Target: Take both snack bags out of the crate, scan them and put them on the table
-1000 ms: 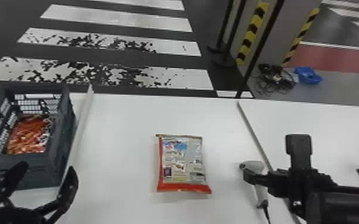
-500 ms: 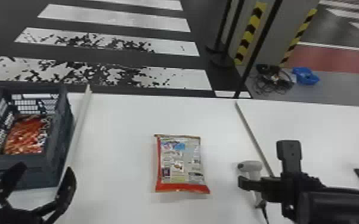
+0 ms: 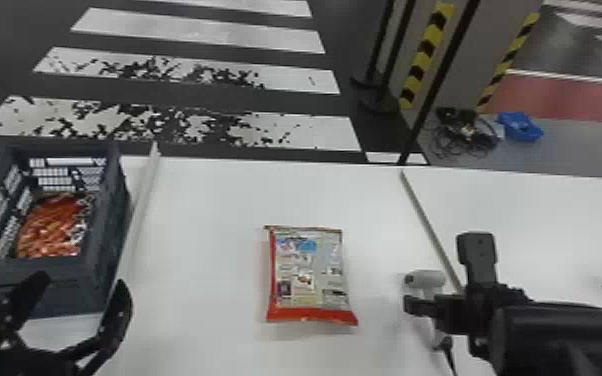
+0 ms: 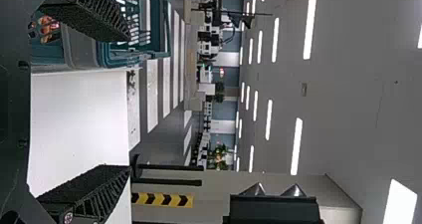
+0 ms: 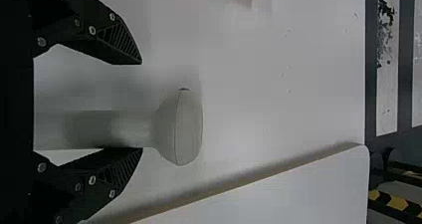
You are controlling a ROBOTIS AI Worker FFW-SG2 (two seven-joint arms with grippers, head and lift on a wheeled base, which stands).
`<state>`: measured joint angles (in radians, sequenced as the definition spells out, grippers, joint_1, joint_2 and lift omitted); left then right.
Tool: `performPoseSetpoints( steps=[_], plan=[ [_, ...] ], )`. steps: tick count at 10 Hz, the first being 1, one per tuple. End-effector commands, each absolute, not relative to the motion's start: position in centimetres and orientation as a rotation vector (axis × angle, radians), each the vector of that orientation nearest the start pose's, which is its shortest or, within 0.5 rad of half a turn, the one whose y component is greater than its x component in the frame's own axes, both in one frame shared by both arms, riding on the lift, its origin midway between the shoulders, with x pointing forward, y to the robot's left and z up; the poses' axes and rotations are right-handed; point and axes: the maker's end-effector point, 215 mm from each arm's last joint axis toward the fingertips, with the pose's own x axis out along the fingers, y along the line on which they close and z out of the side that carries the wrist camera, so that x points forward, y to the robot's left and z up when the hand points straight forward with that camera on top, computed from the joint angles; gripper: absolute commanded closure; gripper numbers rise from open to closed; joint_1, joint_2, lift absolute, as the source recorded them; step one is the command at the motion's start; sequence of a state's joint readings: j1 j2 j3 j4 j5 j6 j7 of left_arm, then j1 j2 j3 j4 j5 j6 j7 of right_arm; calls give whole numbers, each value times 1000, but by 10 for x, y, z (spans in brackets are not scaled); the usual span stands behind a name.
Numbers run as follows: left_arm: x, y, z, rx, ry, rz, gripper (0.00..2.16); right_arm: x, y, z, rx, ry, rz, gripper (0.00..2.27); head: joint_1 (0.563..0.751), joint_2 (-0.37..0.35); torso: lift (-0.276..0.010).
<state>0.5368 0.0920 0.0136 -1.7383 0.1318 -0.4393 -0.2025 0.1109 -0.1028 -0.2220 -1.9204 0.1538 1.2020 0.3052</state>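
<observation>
Head view as a clock, 12 pointing away from the robot, centred on the snack bag on the table [image 3: 310, 272]: bag lies flat, printed side up, red edge toward 6. Second bag [image 3: 55, 227] sits inside the crate [image 3: 110, 220], just past 9. Left gripper [image 3: 82, 285] is just short of 9, fingers spread, one overlapping the crate's near wall from here. Scanner [image 3: 427, 281] is on the table [image 3: 205, 240] at 3, cable toward 4. Right gripper [image 3: 412, 305] is at it, fingers spread either side of the handle; can't tell if the nearer finger touches
</observation>
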Motion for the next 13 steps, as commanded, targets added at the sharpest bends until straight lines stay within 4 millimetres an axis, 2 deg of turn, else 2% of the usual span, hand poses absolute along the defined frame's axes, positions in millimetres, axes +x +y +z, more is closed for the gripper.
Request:
performPoseSetpoints(
  steps=[1,2,3,4,7,9,13],
  plan=[
    [403,220,-384,-29,-75,-189,80,427,-371,-518,-7,964,-92,586,695,-190,-95],
    [404,219,-383,-29,-78,-193,80,426,-378,-519,-21,968,-101,782,695,-196,-95],
    [404,218,-385,-32,-74,-195,80,423,-381,-521,-25,985,-110,1170,695,-205,-95],
    [405,217,-385,-31,-73,-197,80,421,-382,-523,-35,1001,-109,1423,695,-213,-95],
    [405,218,-386,-31,-72,-195,80,418,-383,-529,-49,1031,-105,2044,695,-222,-95],
    [404,218,-387,-31,-69,-195,80,416,-375,-530,-38,1045,-93,2186,695,-222,-95],
    [404,218,-384,-30,-78,-195,80,412,-358,-516,2,1069,-78,2189,695,-204,-95]
  ],
)
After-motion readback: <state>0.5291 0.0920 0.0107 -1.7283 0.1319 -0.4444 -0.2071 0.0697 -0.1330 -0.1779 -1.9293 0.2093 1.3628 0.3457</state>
